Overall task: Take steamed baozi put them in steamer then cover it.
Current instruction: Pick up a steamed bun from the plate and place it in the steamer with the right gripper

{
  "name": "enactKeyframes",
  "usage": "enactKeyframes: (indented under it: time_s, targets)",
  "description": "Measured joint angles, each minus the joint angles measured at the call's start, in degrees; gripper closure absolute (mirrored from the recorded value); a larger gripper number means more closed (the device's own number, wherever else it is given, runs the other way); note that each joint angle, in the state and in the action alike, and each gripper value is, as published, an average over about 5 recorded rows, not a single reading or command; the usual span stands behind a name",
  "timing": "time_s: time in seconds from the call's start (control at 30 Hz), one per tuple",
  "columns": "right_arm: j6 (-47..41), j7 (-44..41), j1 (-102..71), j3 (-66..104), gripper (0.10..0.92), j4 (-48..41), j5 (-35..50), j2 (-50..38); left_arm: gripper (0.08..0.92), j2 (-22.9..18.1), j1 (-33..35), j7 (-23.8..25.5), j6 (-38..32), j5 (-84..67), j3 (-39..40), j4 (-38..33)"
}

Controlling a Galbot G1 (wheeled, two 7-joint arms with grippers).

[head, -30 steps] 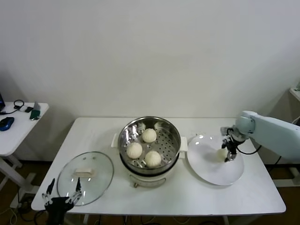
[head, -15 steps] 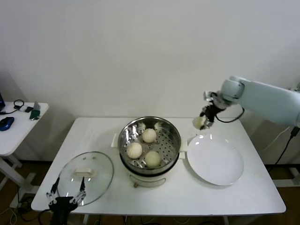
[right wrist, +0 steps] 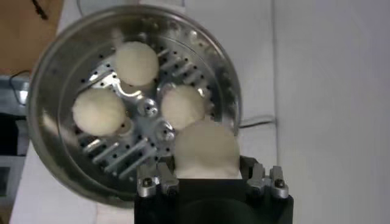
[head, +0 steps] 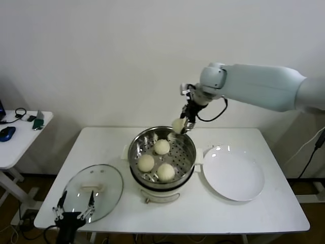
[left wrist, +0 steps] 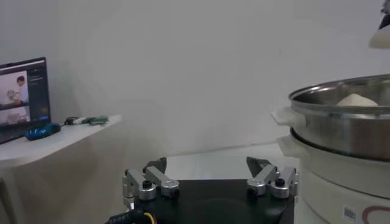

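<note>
Above the steamer (head: 161, 152), right end effector (head: 184, 125) gripping a baozi (head: 177, 125); no legible writing

White table (head: 101, 147) sat against a plain white wall (head: 127, 56). Empty-looking white plate (head: 233, 175) lay on its right part. Smaller white side table (head: 18, 140) stood off to the left, carrying a blue mouse (head: 6, 133), a black cable (head: 19, 112) and a small dark gadget (head: 38, 121). Left wrist view also showed a lit screen (left wrist: 23, 94) there.
</note>
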Motion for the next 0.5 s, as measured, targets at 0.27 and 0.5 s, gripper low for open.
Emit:
enactKeyframes:
  time_s: [0.27, 0.5]
  targets:
    - [-1.5, 1.7, -1.4, -3.1, 0.344, 2.7, 0.2, 3.3, 0.177, 0.3, 0.2, 0.0, -0.3, -0.2, -0.3, -0.3]
    - [-1.8, 2.1, -3.3, -5.2, 0.346, 3.0, -1.4, 4.2, 0.177, 0.4, -0.1, 0.0, -0.3, -0.3, -0.3, 0.0]
